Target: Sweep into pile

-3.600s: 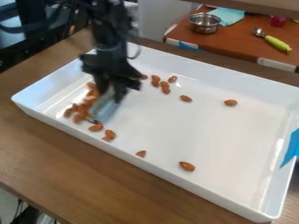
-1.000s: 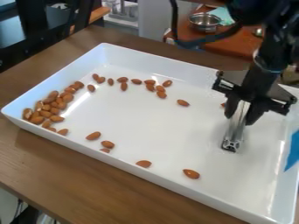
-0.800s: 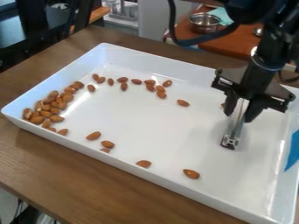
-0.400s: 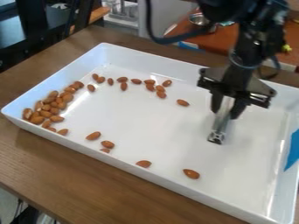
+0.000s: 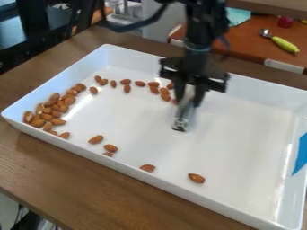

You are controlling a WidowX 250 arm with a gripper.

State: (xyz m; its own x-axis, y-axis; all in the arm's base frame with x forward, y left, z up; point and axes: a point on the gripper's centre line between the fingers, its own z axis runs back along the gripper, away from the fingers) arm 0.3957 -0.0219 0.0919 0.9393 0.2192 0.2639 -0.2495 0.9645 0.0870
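Observation:
My gripper [image 5: 189,96] hangs over the middle of the white tray [image 5: 240,191], shut on a clear and silvery flat tool [image 5: 184,114] that points down. The tool's lower end is close to the tray floor; whether it touches cannot be told. Almonds [image 5: 60,103] lie bunched along the tray's left wall. Others form a loose row by the back wall, one of them partly behind the gripper. Several scattered almonds [image 5: 196,178] lie along the front side of the tray.
The tray's raised walls stand around the almonds on a brown wooden table [image 5: 78,179]. Blue tape [image 5: 301,152] is at the right wall. A brown surface behind holds a spoon with a green handle [image 5: 285,44] and a teal cloth [image 5: 237,17].
The gripper was at the left almonds at first, then at the tray's right part. From there it has moved left to the middle with the tool. Most of the almonds stayed put during this latest move.

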